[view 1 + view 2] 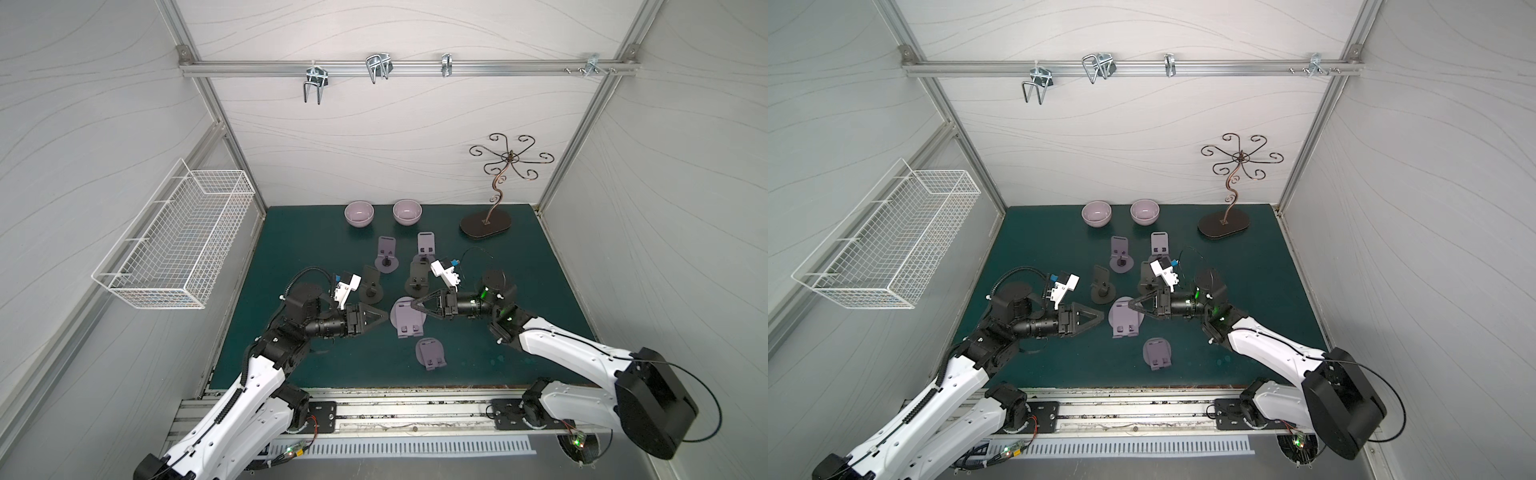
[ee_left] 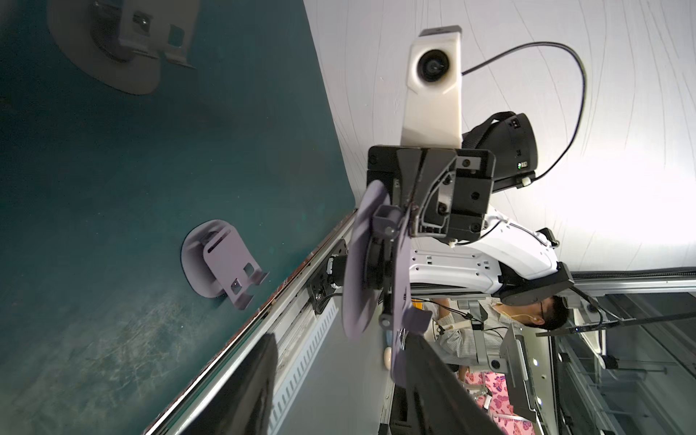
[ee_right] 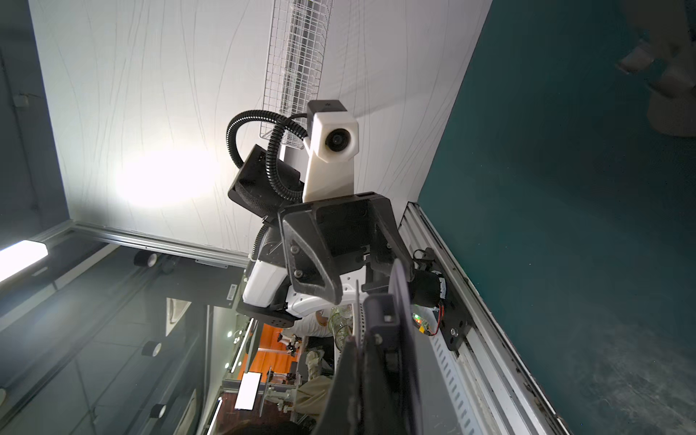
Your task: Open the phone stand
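Note:
A purple phone stand (image 1: 409, 319), round base with a slotted plate folded flat on it, is held just above the green mat (image 1: 540, 291) between my two arms. My right gripper (image 1: 414, 304) is shut on its far rim; in the right wrist view the stand (image 3: 400, 301) shows edge-on as a dark shape pinched in the gripper (image 3: 361, 350). My left gripper (image 1: 385, 318) is open at the stand's opposite edge. In the left wrist view the plate's lower end (image 2: 400, 361) rests against one of the fingers (image 2: 440, 388), and the other finger stands well apart.
Another folded purple stand (image 1: 431, 353) lies nearer the front edge. Several opened stands, purple (image 1: 386, 259) and dark (image 1: 370, 286), sit behind. Two pink bowls (image 1: 359, 213) and a metal jewelry tree (image 1: 485, 226) line the back. A wire basket (image 1: 174, 241) hangs on the left wall.

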Robot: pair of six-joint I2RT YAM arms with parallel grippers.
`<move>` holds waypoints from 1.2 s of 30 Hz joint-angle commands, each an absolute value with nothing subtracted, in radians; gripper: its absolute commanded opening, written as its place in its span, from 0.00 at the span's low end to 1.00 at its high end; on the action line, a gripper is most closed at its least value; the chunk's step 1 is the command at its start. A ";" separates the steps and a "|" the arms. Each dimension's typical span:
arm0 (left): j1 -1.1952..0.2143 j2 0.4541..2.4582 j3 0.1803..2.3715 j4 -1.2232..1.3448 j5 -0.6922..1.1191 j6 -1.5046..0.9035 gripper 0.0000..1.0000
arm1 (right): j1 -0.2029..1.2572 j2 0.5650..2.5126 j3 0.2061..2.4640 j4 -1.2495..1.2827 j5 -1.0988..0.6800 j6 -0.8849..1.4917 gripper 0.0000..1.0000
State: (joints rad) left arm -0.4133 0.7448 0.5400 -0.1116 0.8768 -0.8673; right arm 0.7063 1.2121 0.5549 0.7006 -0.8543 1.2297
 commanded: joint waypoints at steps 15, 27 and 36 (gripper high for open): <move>-0.440 0.763 0.560 0.006 0.890 -0.902 0.42 | 0.713 1.435 0.514 1.385 -0.878 1.566 0.00; -0.449 0.822 0.558 0.107 0.920 -0.940 0.28 | 0.803 1.473 0.572 1.385 -0.914 1.549 0.00; -0.454 0.882 0.588 0.068 0.968 -1.009 0.00 | 0.809 1.464 0.628 1.384 -0.943 1.564 0.00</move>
State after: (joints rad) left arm -0.4316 0.8268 0.5461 0.0616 0.9310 -0.9745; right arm 0.7761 1.4796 0.5526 1.3174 -0.9195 1.5463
